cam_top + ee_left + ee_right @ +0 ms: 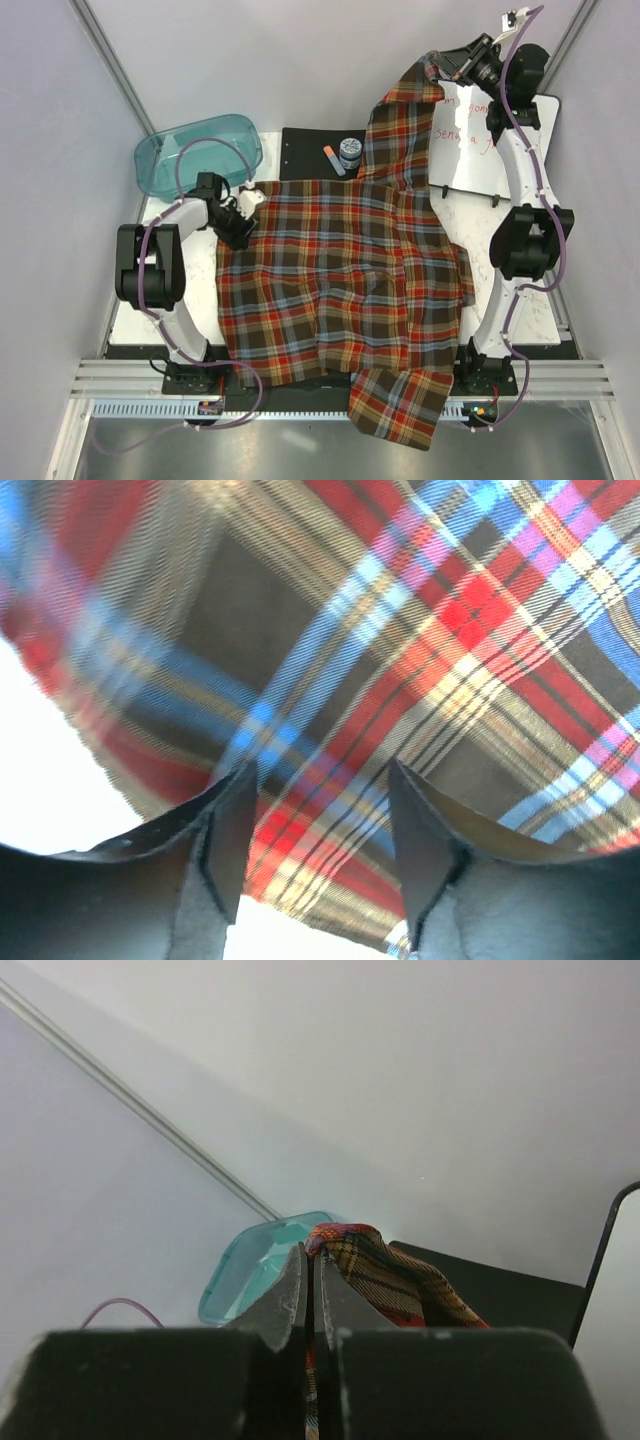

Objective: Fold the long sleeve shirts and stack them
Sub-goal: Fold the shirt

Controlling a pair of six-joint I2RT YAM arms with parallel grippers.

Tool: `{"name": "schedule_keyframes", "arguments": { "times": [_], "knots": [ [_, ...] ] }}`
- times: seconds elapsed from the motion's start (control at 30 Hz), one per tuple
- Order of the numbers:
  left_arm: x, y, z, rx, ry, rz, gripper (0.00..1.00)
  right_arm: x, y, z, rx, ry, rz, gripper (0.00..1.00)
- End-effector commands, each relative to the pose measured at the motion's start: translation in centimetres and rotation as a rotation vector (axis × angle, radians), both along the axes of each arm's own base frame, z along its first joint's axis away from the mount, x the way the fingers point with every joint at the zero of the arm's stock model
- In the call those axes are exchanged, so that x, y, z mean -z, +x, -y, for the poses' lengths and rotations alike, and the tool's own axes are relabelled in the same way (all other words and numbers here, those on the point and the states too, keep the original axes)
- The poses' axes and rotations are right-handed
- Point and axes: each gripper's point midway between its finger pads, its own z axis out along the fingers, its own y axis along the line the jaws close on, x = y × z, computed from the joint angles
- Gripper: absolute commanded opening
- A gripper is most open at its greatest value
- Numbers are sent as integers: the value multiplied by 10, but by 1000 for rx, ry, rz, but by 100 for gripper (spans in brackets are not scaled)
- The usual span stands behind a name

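Plaid shirt point(340, 290) lies spread near the teal bin point(160, 160).

Left arm point(182, 325): white tubular links ran between bulky black joint housings, all on a black base at the worktop's near left corner.
Right arm point(497, 310): it had the same build, with white links, black joints and a black base at the near right corner.
Left hand point(240, 232): the body was black, with a small white block at its back.
Right hand point(440, 66): it was black and boxy.
Left fingers point(228, 830): these were dark, thin blades that narrowed to blunt tips.
Right fingers point(285, 1305): these were dark grey, tapered, and rose from a wide black block.
Left cable point(182, 170): it was purple and looped loosely along the arm.
Right cable point(566, 262): it was purple and ran from link to link.
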Motion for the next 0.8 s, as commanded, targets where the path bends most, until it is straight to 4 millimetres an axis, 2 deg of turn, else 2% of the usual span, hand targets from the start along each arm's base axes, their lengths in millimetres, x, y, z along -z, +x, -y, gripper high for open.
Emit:
{"name": "schedule_keyframes", "arguments": {
  "times": [0.0, 0.07, 0.1, 0.17, 0.2, 0.23, 0.27, 0.33, 0.37, 0.43, 0.5, 0.53, 0.57, 0.6, 0.63, 0.67, 0.7, 0.77],
  "knots": [
    [-81, 54, -3, -37, -173, 197, 66, -14, 1, 0, 70, -36, 61, 0],
    [-91, 68, 3, -9, -224, 224, 68, -14, -8, -7, 55, -37, 66, 0],
    [-106, 82, 5, 6, -237, 265, 69, -11, -10, -10, 54, -44, 64, 0],
    [-110, 97, 10, 18, -256, 277, 67, -6, -17, -14, 50, -58, 52, 0],
    [-108, 112, 10, 19, -259, 284, 66, -4, -19, -17, 52, -76, 55, 0],
    [-108, 117, 12, 27, -265, 290, 65, 7, -20, -18, 54, -84, 26, 0],
    [-112, 127, 13, 40, -272, 319, 63, 2, -26, -18, 60, -93, 33, 0],
    [-101, 131, 18, 57, -282, 315, 61, 11, -30, -19, 60, -105, 18, 0],
    [-95, 129, 20, 76, -274, 310, 60, 6, -35, -20, 57, -112, 28, 0],
    [-87, 124, 25, 102, -244, 305, 60, 10, -38, -22, 51, -129, 24, 0],
    [-72, 104, 25, 124, -203, 250, 60, 9, -41, -22, 50, -144, 28, 0],
    [-82, 91, 29, 157, -201, 247, 60, 14, -41, -22, 49, -147, 13, 0],
    [-73, 68, 32, 224, -204, 205, 61, 16, -42, -22, 46, -154, 11, 0],
    [-75, 50, 34, 258, -208, 185, 61, 18, -43, -23, 41, -155, 6, 0],
    [-86, 24, 34, 277, -207, 155, 61, 26, -44, -23, 37, -156, -13, 0],
    [-75, -3, 33, 319, -193, 113, 61, 28, -46, -24, 32, -158, -16, 0],
    [-73, -22, 31, 341, -183, 85, 61, 29, -47, -26, 26, -163, -15, 0],
    [-63, -80, 29, 418, -120, -9, 61, 37, -50, -29, 22, -174, -25, 0]
  ]
}}
